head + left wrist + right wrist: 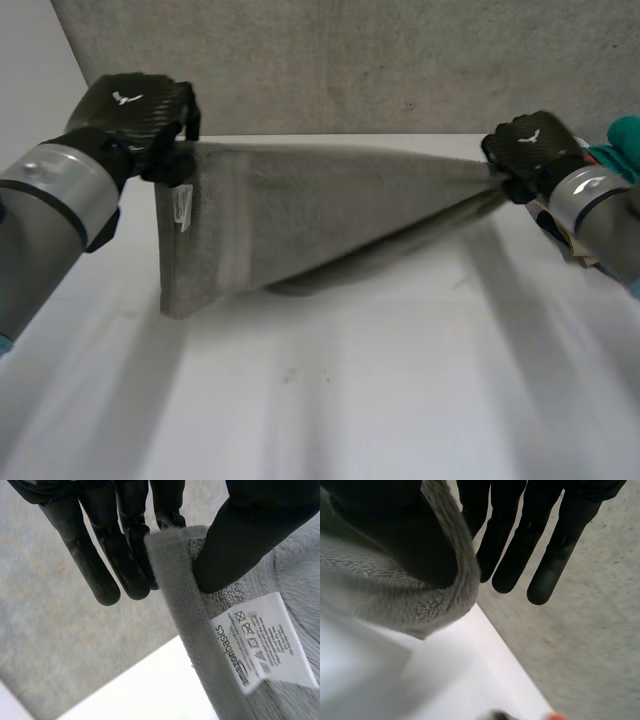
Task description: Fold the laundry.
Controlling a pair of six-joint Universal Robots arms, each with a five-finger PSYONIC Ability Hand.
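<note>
A grey towel (300, 220) hangs stretched between my two hands above the white table (350, 400). My left hand (140, 110) holds its upper left corner, and a white care label (183, 208) dangles just below. In the left wrist view the thumb (240, 540) pinches the towel's hem (175, 580) against the fingers (125, 555), close to the label (260, 645). My right hand (530, 145) grips the opposite corner, pulled taut to a point. In the right wrist view the towel's edge (420, 605) wraps round the thumb (415, 545) while the fingers (505, 555) stay straight. The towel's lower left corner hangs above the table.
A grey concrete wall (350, 60) rises behind the table's far edge. Something teal (625, 140) sits beside my right arm. Bare tabletop stretches in front of the towel.
</note>
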